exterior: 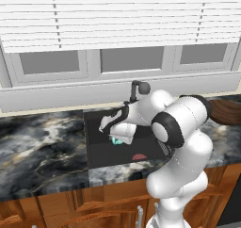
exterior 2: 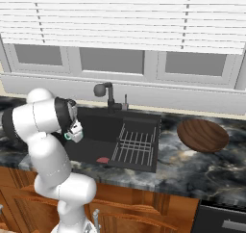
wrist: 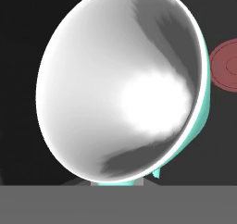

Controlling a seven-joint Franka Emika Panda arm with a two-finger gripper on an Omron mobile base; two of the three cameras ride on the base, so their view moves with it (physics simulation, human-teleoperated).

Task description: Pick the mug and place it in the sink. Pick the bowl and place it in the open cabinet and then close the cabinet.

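A dark marbled worktop runs below a window with white blinds. The black sink is sunk into the worktop's middle, its dark tap rising at the back edge and a wire rack lying in its right half. A small red drain cover sits on the sink floor near the front edge.

The white arm reaches from the front of the worktop out over the sink's left half. On the worktop to the right of the sink, near the back edge and well apart from the arm, rests the wide brown bowl, upright.

The claw hangs above the sink floor, jaws nearly shut on the mug. The mug's teal wall shows just beneath the hand in both base views. In the hand view its white inside faces the camera, tilted, with the red drain cover beside its rim.
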